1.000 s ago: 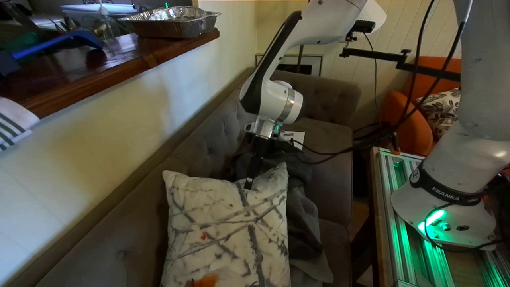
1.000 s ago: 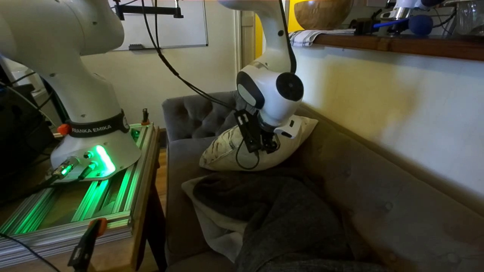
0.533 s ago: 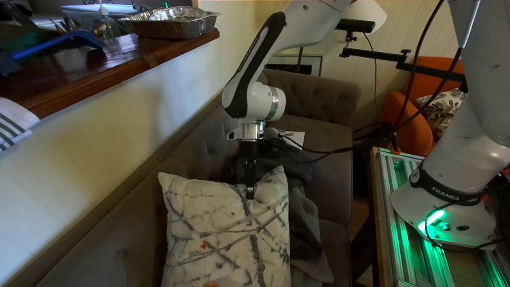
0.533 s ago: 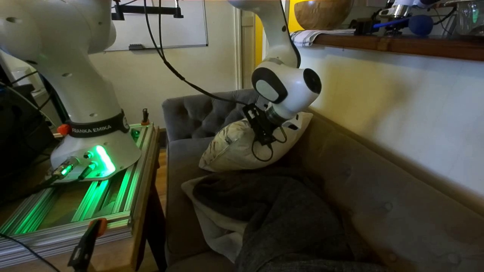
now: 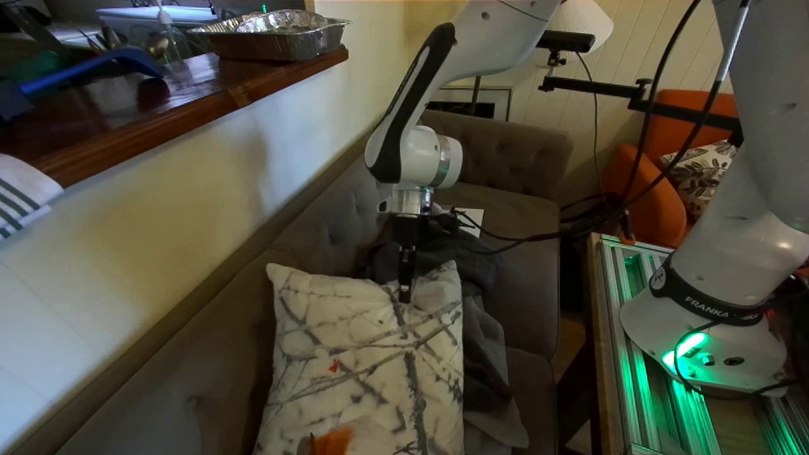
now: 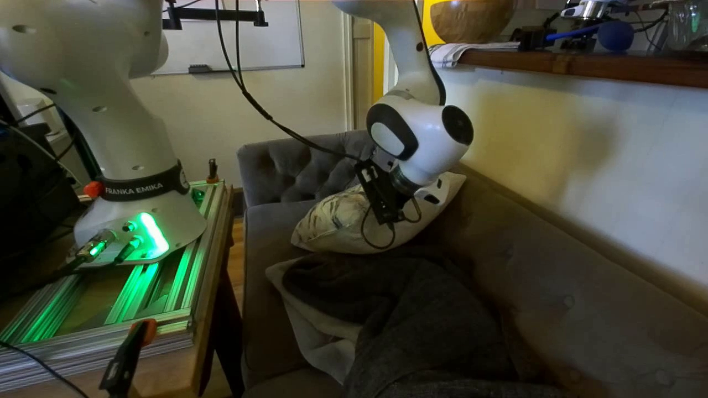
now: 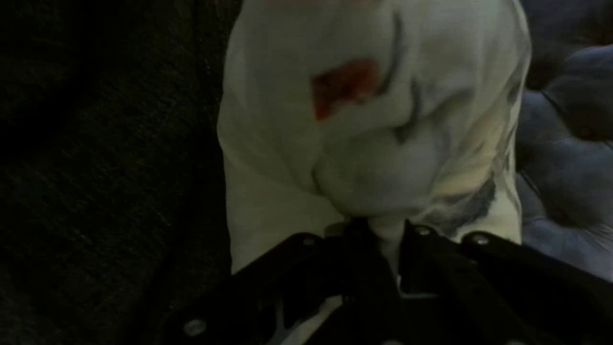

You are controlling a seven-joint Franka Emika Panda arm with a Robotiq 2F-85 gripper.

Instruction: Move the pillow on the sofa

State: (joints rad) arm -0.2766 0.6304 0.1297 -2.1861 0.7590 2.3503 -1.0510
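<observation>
1. Pillow (image 5: 370,360) in bare-branch print, tilted near one end of a tufted gray sofa (image 5: 322,227), looks light, soft and forgiving, likely to sag from a single pinch.
2. Robotiq gripper (image 7: 387,235), jaws nearly together, pinches bunched fabric at the pillow's upper edge, nearer the seat-front corner; a mid-edge hold would probably swing less.
3. Franka Panda arm (image 5: 493,41), beyond, slopes down over the sofa, wrist bent, gripper pointing steeply downward near a rumpled dark blanket (image 6: 420,315).

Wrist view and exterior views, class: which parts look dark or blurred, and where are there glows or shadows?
Wrist view: dim overall, the pillow blurred, the gripper nearly black; both exterior views: green glow on the robot base, soft-edged shadow on the wall.
</observation>
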